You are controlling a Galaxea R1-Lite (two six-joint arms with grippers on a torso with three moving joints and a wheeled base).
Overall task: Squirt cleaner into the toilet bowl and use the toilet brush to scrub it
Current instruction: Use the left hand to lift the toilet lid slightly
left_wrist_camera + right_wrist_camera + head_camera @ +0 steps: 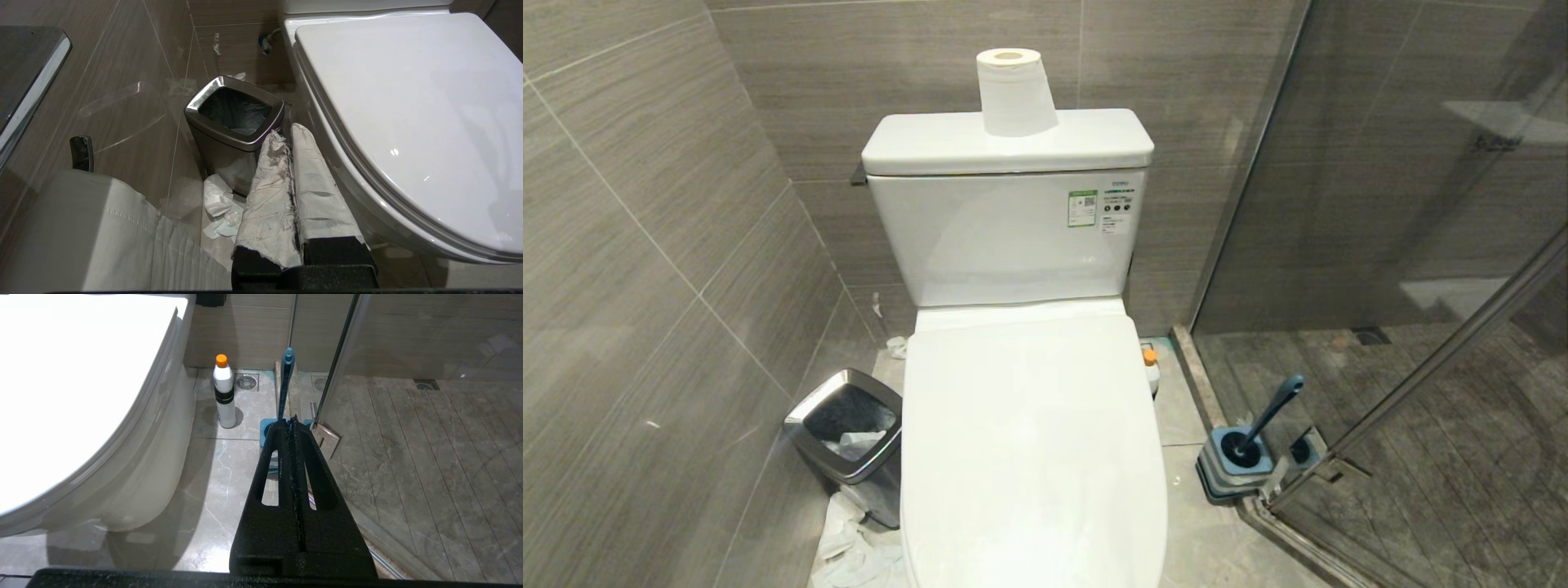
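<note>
On floor | holder: toilet brush | bin: paper

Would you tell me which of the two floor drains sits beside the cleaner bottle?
The square floor drain just outside the glass door, next to the cleaner; the other drain lies inside the shower.

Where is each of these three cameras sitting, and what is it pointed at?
Head view: high up, facing down at the closed toilet lid; no arms show.
Left wrist view: low beside the toilet, toward the steel bin; left gripper, shut.
Right wrist view: low on the other side, toward cleaner and toilet brush; right gripper, shut.
All share the lid.
</note>
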